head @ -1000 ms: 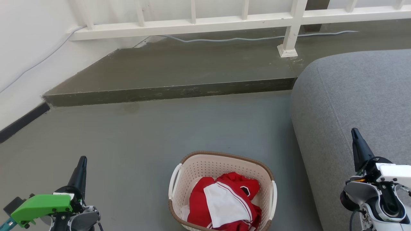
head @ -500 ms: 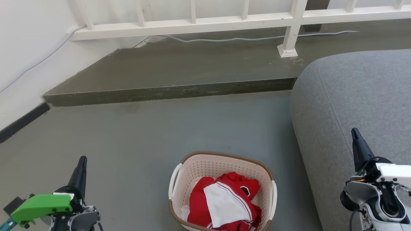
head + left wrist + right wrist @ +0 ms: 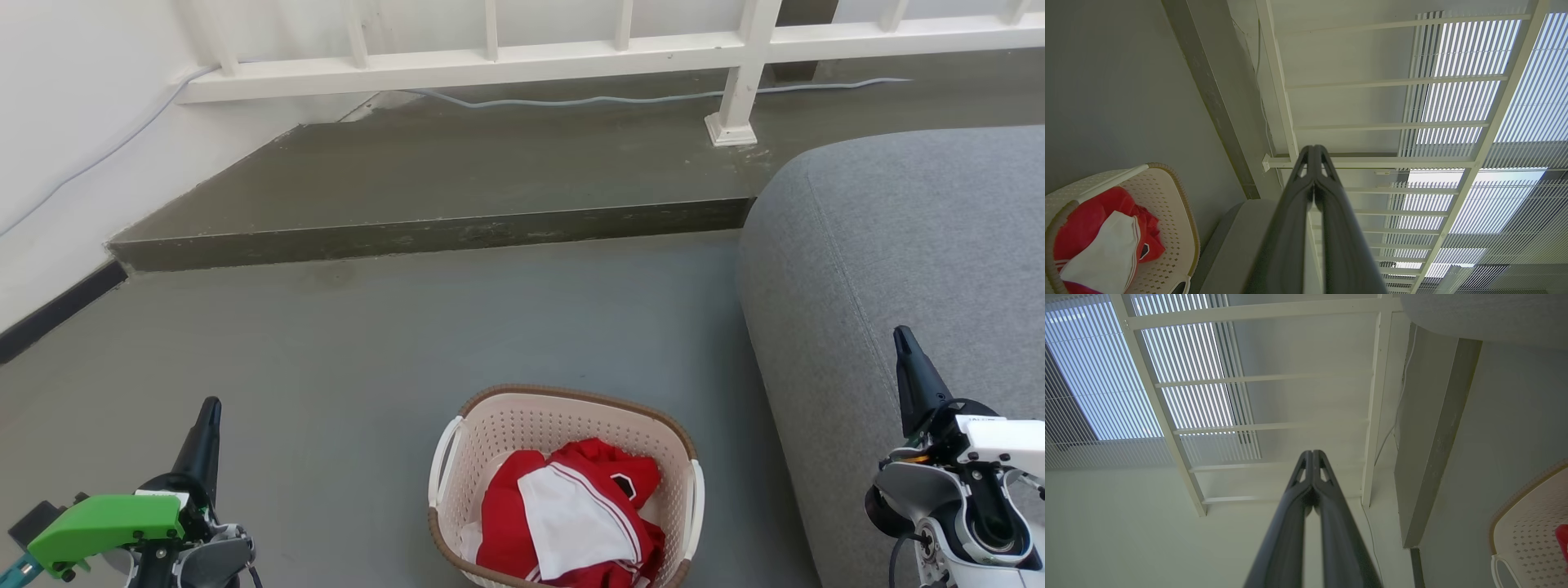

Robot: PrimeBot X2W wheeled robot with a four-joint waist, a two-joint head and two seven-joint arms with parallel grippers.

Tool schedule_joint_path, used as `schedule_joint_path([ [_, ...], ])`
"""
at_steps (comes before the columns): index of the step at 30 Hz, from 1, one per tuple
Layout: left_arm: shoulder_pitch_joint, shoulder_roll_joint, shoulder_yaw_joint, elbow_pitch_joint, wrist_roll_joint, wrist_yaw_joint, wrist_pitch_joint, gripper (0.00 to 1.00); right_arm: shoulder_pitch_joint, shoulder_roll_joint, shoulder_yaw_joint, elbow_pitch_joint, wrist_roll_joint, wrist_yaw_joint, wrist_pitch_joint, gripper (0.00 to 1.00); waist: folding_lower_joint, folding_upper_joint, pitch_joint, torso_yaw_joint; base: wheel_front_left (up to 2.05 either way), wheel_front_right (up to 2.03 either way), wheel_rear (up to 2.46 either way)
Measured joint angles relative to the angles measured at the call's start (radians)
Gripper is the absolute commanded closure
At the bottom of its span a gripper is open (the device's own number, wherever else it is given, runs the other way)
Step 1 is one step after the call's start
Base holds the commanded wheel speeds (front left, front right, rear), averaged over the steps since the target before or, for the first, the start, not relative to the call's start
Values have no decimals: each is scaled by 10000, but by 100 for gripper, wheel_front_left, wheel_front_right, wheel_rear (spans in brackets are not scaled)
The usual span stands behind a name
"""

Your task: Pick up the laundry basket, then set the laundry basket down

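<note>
Laundry basket [image 3: 539,429] sits on floor [image 3: 367,343], midway between left hand [image 3: 211,404] and right hand [image 3: 900,333]. One white side handle faces each. Both hands pinched closed, empty, well apart from it.

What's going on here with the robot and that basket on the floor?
Nothing is being handled yet. The laundry basket sits on the grey floor beside a grey sofa, holding red and white clothes. The left gripper and right gripper hang on either side of it, both shut and empty, neither touching the basket. The pick-up has not begun.
</note>
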Motion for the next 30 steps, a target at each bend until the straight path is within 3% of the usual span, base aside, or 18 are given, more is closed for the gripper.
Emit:
schedule_joint_path([
  [30,0,-4,6,0,71,0,12,100,0,6,-19,0,-8,0,0,100,0,0,0,0,0,0,0],
])
